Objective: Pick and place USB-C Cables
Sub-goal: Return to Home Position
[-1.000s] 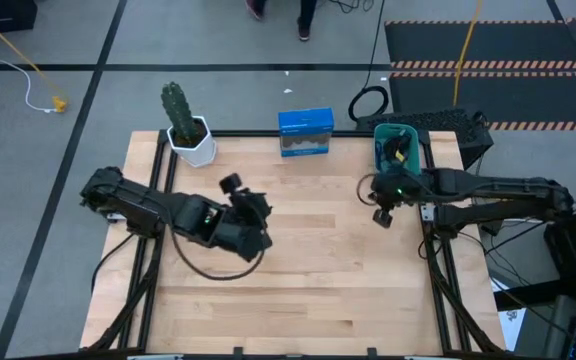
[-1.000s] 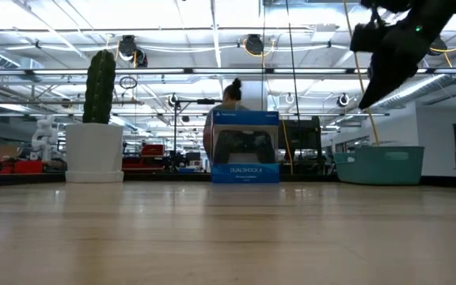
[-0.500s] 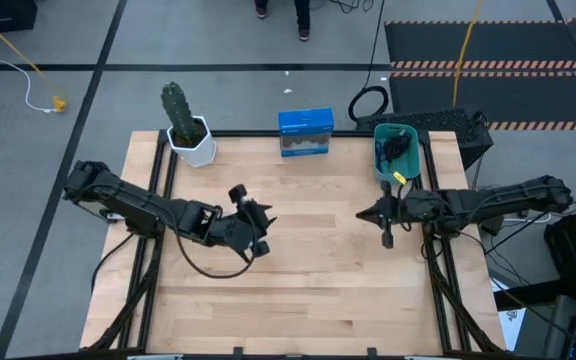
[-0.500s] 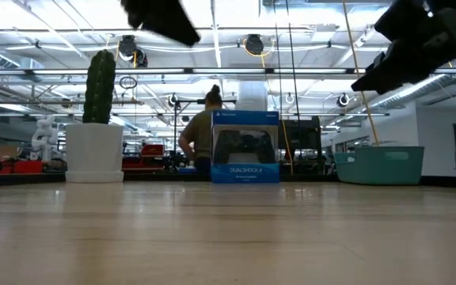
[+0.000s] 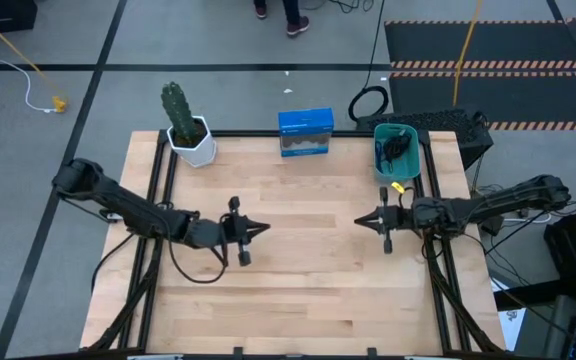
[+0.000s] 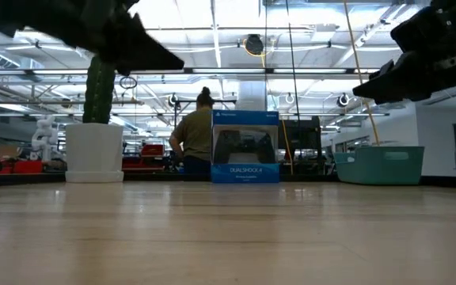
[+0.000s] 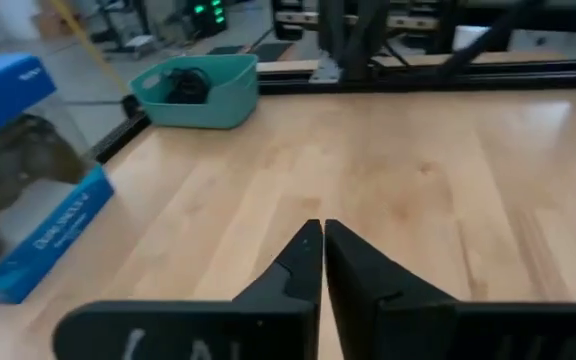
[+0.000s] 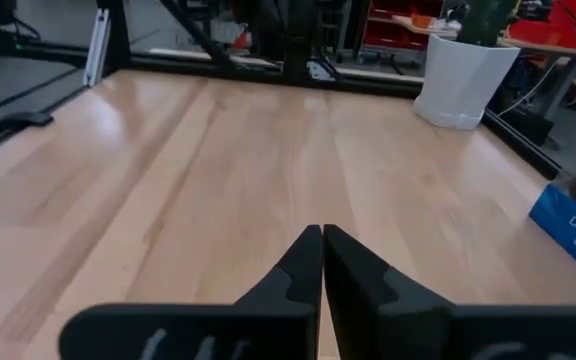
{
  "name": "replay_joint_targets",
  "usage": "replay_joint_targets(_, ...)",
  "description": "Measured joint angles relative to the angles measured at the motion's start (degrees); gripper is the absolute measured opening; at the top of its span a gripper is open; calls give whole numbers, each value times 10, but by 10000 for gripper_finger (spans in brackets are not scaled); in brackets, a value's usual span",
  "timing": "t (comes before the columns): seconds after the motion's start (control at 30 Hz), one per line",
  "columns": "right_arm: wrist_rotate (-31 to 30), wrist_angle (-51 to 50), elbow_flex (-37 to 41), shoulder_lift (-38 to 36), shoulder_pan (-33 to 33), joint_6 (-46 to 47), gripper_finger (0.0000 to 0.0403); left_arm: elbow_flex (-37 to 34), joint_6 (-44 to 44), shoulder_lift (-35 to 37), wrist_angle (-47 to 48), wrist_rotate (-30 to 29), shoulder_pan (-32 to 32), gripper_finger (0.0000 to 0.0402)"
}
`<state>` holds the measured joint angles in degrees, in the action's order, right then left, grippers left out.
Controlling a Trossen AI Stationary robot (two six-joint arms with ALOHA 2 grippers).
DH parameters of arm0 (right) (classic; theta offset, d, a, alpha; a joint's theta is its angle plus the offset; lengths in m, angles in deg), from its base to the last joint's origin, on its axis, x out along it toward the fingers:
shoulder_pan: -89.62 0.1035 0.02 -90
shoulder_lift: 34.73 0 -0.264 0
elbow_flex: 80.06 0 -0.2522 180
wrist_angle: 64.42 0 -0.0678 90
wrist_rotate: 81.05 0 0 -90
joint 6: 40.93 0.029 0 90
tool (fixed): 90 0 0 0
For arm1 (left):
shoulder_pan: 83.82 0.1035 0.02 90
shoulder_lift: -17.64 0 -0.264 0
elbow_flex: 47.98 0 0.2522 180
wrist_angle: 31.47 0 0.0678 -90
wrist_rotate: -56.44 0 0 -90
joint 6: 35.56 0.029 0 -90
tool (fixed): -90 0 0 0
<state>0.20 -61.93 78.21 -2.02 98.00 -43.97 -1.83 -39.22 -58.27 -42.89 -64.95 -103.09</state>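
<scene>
**Cables binned as both arms are hanging empty over the table**

USB-C cables (image 5: 396, 147) are lying as a dark tangle inside the teal bin (image 5: 376, 155), which is sitting at the table's far right corner with its long axis running from the near edge toward the far edge. How many bundles are lying in it cannot be counted from above; the left wrist view is showing only a black heap (image 7: 188, 85) below the rim.

The right gripper (image 5: 360, 221) is hovering over bare wood just nearer than the bin and a little toward the table's middle, its fingers pressed together on nothing. The left gripper (image 5: 258, 229) is floating well apart from the bin, across the middle of the table, equally clenched and empty. The two are pointing at each other.

The right arm is by far the nearer to the bin, yet no cable is showing loose on the tabletop, so the sorting is looking finished and neither arm is appearing to need another reach. A DualShock 4 box (image 5: 305, 132) and a potted cactus (image 5: 186, 128) are standing along the far edge.
</scene>
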Motion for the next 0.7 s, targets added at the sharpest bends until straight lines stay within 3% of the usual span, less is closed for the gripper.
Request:
replay_joint_targets(0.1, 0, 1, 10, 0, 0, -17, 6, -49, 26, 0, -79, 36, 9, 4)
replay_joint_targets(0.4, 0, 92, 69, -3, 0, -87, 1, -180, 36, 12, -264, 139, 57, 18)
replay_joint_targets(0.53, -1, 92, 68, -12, 0, -103, 1, -228, 38, 50, -295, 161, 69, 4)
replay_joint_targets(0.7, 0, 87, 69, -36, 0, -110, 0, -302, 47, 129, -338, 167, 75, 15)
